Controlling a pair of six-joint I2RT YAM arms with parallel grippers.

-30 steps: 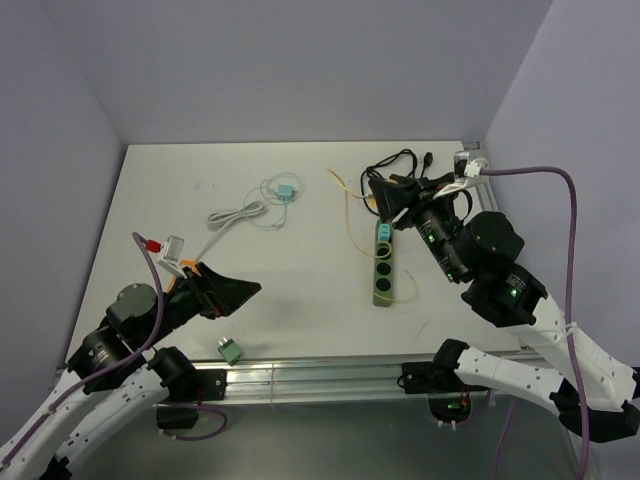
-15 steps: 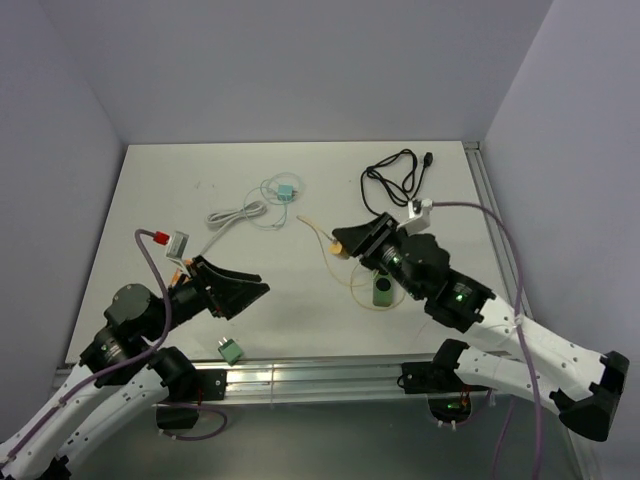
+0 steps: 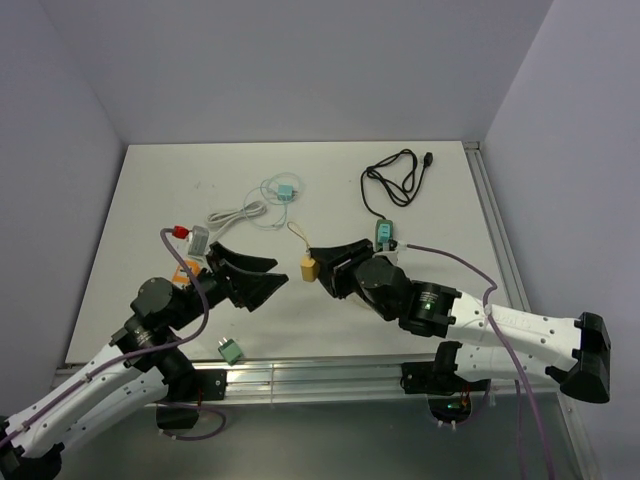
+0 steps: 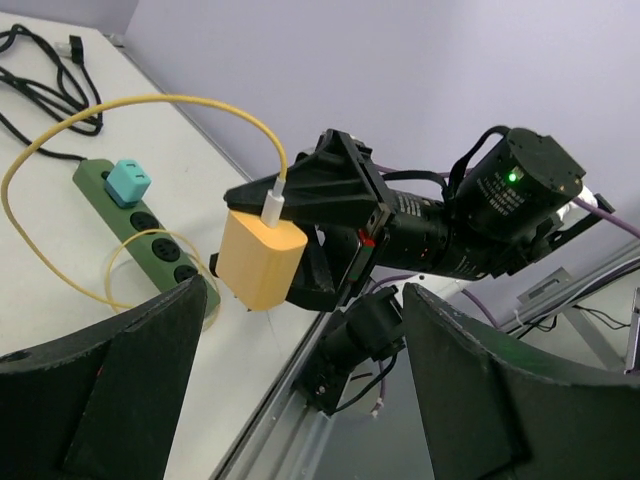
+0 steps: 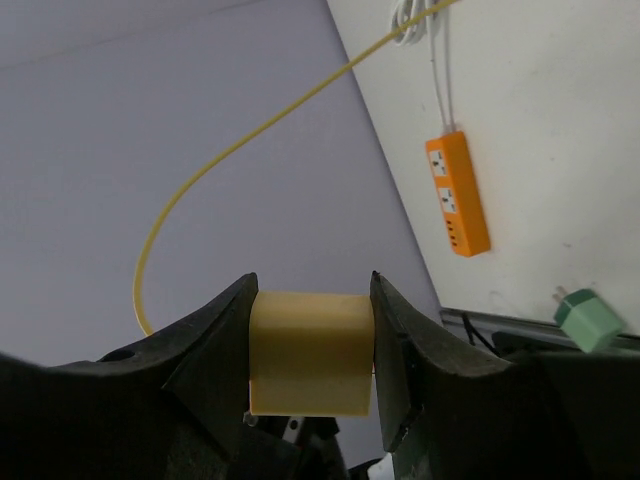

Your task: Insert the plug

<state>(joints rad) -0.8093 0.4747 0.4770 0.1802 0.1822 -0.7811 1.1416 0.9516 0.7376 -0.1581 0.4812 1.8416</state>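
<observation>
A yellow plug (image 3: pixel 309 268) with a thin yellow cable (image 4: pixel 150 105) hangs in the air above the table, and my right gripper (image 5: pixel 310 352) is shut on its sides. My left gripper (image 3: pixel 279 271) stands open just left of it, facing it, fingers (image 4: pixel 110 380) apart and nothing between them. The green power strip (image 4: pixel 152 216) lies on the table to the right of the plug, a teal adapter (image 4: pixel 128 182) in its far socket. In the top view my right arm covers most of that strip.
An orange power strip (image 5: pixel 458 192) lies near the left arm, with a small green plug (image 3: pixel 230 349) at the front edge. A white cable (image 3: pixel 240 213), a teal plug (image 3: pixel 285 191) and a coiled black cable (image 3: pixel 395 180) lie further back.
My right arm has swung from the back right, over the green strip, to the front middle with the yellow plug. My left gripper has moved right toward it and narrowed slightly.
</observation>
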